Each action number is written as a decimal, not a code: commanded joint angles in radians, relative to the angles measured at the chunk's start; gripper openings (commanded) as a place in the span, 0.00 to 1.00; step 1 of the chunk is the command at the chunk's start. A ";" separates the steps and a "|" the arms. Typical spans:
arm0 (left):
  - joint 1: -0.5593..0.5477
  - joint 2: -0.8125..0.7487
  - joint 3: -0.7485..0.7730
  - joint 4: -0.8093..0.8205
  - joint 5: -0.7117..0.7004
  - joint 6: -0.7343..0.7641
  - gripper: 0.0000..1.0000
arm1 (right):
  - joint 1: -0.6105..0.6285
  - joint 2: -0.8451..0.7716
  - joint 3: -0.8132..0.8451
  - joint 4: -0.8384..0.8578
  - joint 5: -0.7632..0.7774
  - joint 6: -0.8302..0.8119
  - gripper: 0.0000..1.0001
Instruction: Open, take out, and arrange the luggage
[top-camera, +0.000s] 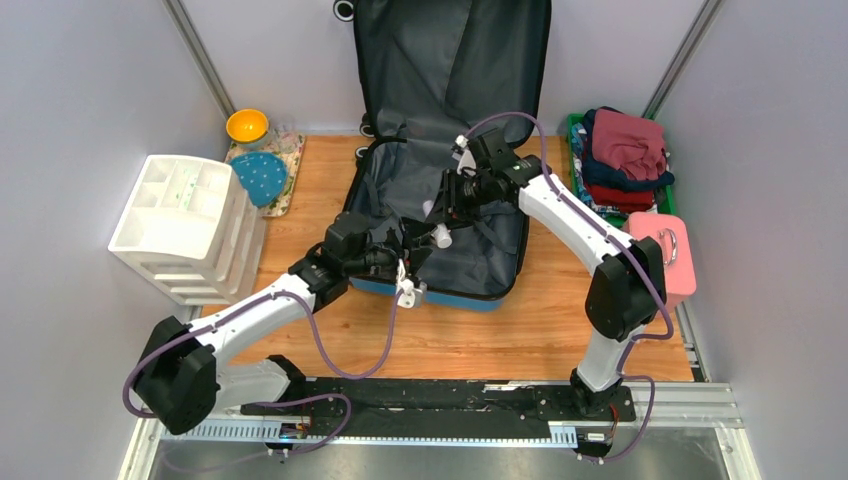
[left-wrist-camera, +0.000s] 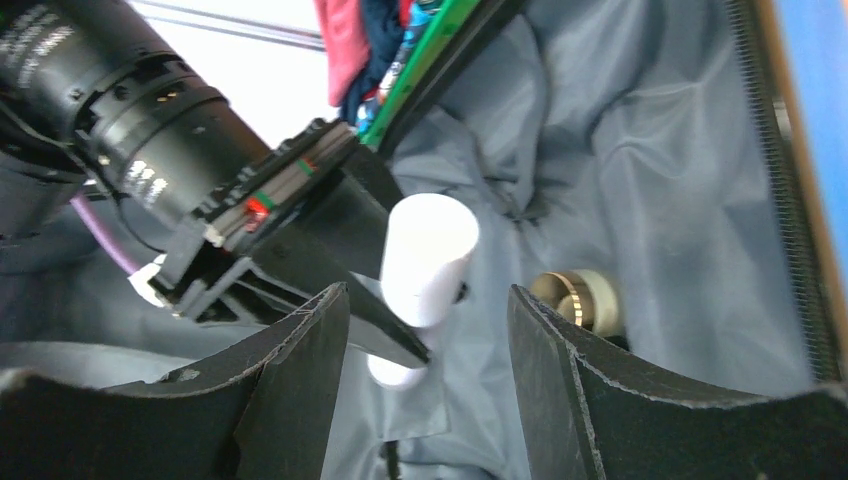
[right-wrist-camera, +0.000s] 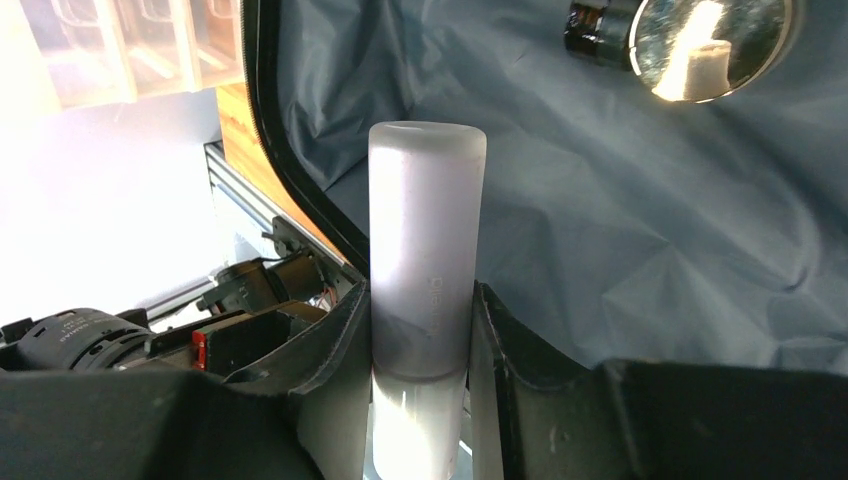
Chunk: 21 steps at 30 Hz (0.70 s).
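Up top, we see the luggage (top-camera: 430, 70) lying open beneath both arms. Left wrist: our left hand (left-wrist-camera: 430, 370) gapes wide, gripping nothing. Right wrist: our right hand (right-wrist-camera: 420, 310) clamps a white bottle (right-wrist-camera: 425, 220) over the lining.

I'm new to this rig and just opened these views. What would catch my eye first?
The big luggage lies open mid-table, lid leaning on the back wall, both arms reaching into its grey lining. There the right pincer is clamped on a white tube, with the left pincer open close by. A heap of clothes fills the green tray at the right edge.
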 joint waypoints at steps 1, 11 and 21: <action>-0.015 0.011 -0.016 0.187 -0.024 -0.019 0.68 | 0.019 -0.033 0.036 0.026 -0.056 -0.010 0.00; -0.039 0.040 0.012 0.125 0.010 -0.002 0.65 | 0.055 -0.026 0.060 0.037 -0.078 -0.043 0.00; -0.055 0.072 0.023 0.177 -0.067 -0.019 0.52 | 0.062 -0.034 0.056 0.054 -0.127 -0.060 0.00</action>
